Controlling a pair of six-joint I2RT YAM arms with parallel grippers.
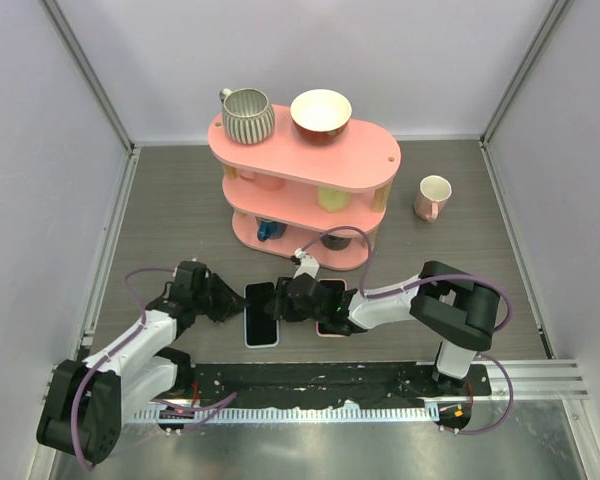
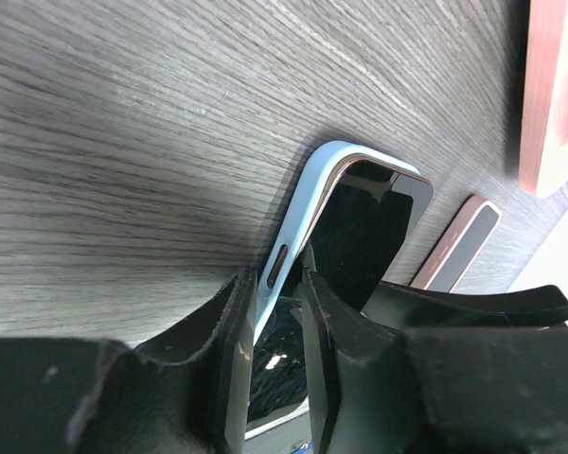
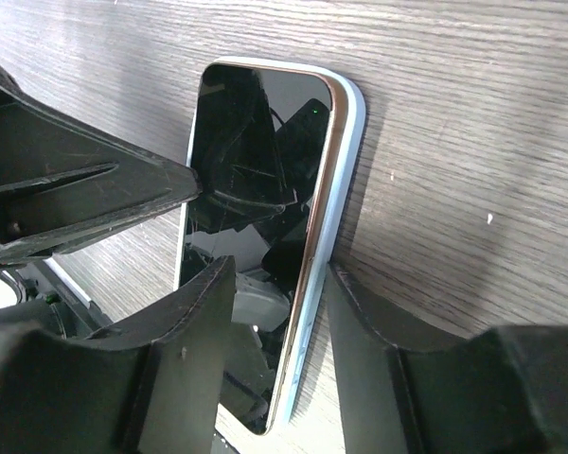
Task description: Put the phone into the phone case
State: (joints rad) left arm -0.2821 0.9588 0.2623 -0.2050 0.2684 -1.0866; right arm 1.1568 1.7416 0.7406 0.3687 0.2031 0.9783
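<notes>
A black-screened phone (image 1: 261, 318) lies flat on the wood table inside a light blue case (image 1: 247, 335), just in front of the pink shelf. My left gripper (image 1: 228, 305) is at its left long edge. In the left wrist view the gripper (image 2: 275, 284) is nearly shut, with the case's edge (image 2: 308, 189) pinched between the fingers and the screen (image 2: 369, 227) beyond. My right gripper (image 1: 288, 300) is at the right long edge. In the right wrist view it (image 3: 279, 270) is open and straddles the case's rim (image 3: 346, 151): one finger is over the screen (image 3: 256, 170), the other beside the rim.
A second flat pink-rimmed phone or case (image 1: 330, 310) lies right of the first, under my right arm, and shows in the left wrist view (image 2: 459, 241). The pink tiered shelf (image 1: 370, 165) stands behind, with a ribbed grey mug (image 1: 248, 115) and a bowl (image 1: 321, 113) on top. A pink mug (image 1: 432, 196) stands to its right.
</notes>
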